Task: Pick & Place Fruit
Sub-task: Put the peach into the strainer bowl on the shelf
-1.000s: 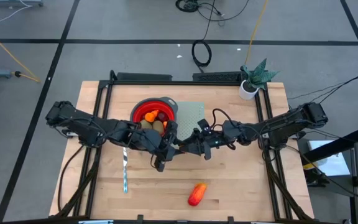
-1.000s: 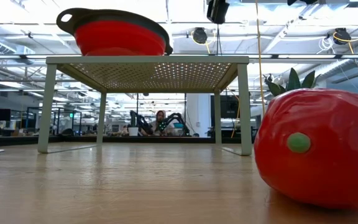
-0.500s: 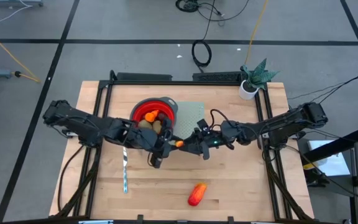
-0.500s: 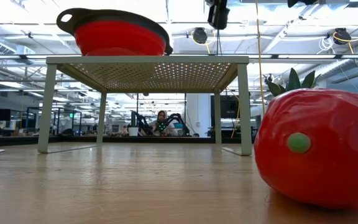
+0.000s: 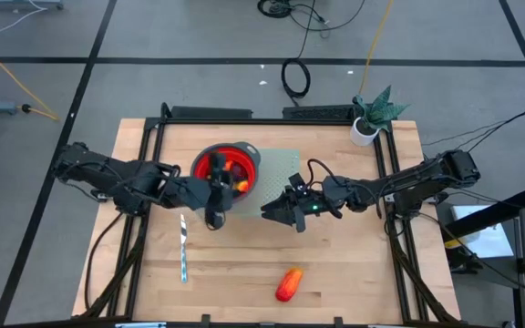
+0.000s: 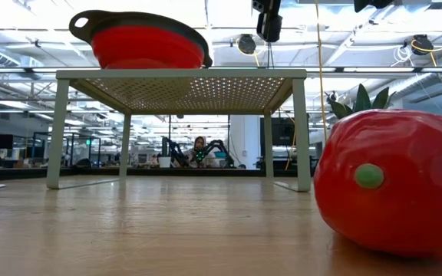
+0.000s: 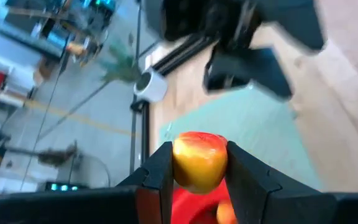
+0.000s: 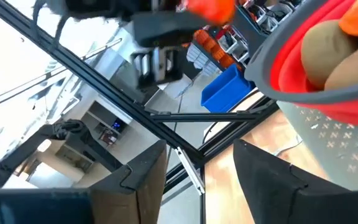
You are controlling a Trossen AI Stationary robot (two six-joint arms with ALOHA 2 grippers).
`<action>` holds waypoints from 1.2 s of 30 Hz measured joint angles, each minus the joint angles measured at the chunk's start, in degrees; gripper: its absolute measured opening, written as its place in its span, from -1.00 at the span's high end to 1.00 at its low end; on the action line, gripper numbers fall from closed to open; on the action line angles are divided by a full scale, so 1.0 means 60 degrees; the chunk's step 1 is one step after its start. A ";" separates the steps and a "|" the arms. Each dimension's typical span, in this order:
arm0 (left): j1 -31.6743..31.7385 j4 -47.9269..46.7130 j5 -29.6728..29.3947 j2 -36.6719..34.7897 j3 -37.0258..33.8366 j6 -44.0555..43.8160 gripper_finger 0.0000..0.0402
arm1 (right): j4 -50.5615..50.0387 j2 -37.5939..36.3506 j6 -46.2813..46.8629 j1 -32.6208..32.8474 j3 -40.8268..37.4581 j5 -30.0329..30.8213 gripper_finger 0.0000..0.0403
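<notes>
My left gripper (image 5: 237, 188) is shut on a small round yellow-red fruit (image 7: 199, 162) over the inside of the red bowl (image 5: 226, 164). The bowl holds brown ovals (image 8: 328, 53) and orange pieces (image 5: 233, 169) and stands on a pale green perforated stand (image 5: 285, 173). My right gripper (image 5: 270, 212) hovers open and empty just right of the left gripper, above the stand's near edge. A larger red-orange fruit (image 5: 288, 284) lies on its side on the table near the front edge. My left gripper pinches the round fruit by its two opposite sides (image 7: 178, 163) between its two fingers. The fingers come from the table's left, slanting a little downward. The fruit is lifted clear, above the bowl's red inside (image 7: 188, 208).
A slim silver knife (image 5: 182, 248) lies on the wood left of centre. A small potted plant (image 5: 368, 123) stands at the far right corner. In the low view the big red-orange fruit (image 6: 394, 184) fills the right foreground, and the stand's legs (image 6: 303, 134) rise behind it.
My left gripper, still shut on the small fruit, has risen and drawn back toward the table's left and far side. It has swung from beside the stand's near edge to over the bowl, turning as it went. My right gripper has kept still.
</notes>
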 joint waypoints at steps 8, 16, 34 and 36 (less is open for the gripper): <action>0.0634 -0.1491 -0.0128 -0.0263 0.0000 -0.1970 0.45 | -0.0005 -0.0007 -0.0764 0.0177 0.0000 -0.0031 0.41; 0.1096 -0.2005 0.0218 -0.0263 0.0000 -0.3227 0.45 | -0.0118 -0.0011 -0.1618 0.0348 0.0004 -0.0532 0.92; 0.2355 -0.5308 0.1525 -0.0423 -0.0004 -0.7184 0.45 | -0.1233 -0.0969 -0.2308 0.0412 0.0007 -0.0508 1.00; 0.2556 -0.5680 0.1840 -0.0406 -0.0007 -0.7425 0.45 | -0.1195 -0.0991 -0.2342 0.0404 0.0010 -0.0506 0.99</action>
